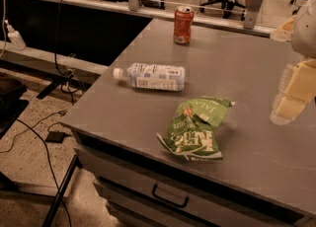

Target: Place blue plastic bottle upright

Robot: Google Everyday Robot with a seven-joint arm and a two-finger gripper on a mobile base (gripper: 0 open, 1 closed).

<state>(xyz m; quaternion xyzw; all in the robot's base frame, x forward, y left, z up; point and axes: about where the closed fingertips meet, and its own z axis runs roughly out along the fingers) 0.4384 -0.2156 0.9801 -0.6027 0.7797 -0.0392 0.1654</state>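
The blue plastic bottle [152, 77] lies on its side on the grey table [256, 68], white cap pointing left, near the table's left edge. Its label is white with blue print. My gripper [290, 98] hangs at the right edge of the view, above the table's right side, far to the right of the bottle and apart from it. It holds nothing that I can see.
A red soda can [183, 24] stands upright at the back of the table. A crumpled green snack bag [195, 128] lies in front of the bottle, toward the front edge. Drawers with a handle [170, 197] sit below the front edge. Cables run on the floor at left.
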